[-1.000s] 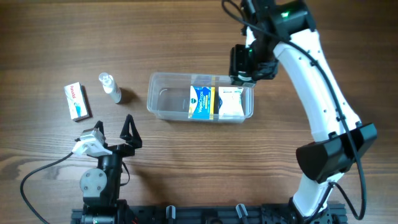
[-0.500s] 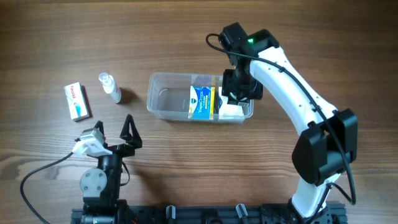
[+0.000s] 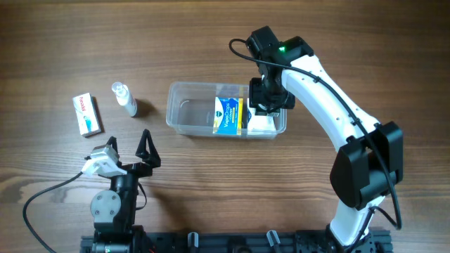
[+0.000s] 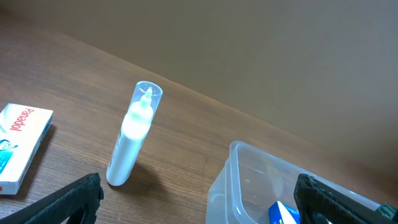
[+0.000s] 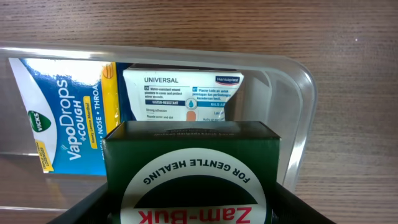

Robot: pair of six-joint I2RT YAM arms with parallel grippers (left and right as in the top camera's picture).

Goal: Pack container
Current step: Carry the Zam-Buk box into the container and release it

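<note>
L wrist cam: I see my left gripper [image 4: 199, 190] w/ 2 dark fingers [image 4: 68, 202] spread wide. Between them stands a white bottle [image 4: 132, 138] w/ clear cap. Container [image 4: 236, 180] corner at right, blue box [image 4: 285, 213] inside. Panadol box [image 4: 18, 146] lies far left on the wood table [image 4: 74, 81].

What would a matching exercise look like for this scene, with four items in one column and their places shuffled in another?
Items
1. green Zam-Buk cardboard box
2. blue and yellow Vicks VapoDrops packet
3. white and blue Panadol cardboard box
4. small clear plastic bottle

Places
A. on the wooden table, between the Panadol box and the clear rectangular plastic tub
B. held in the right hand
C. inside the tub
D. on the table, at the far left of the items

Pairs: 1-B, 2-C, 3-D, 4-A.
</note>
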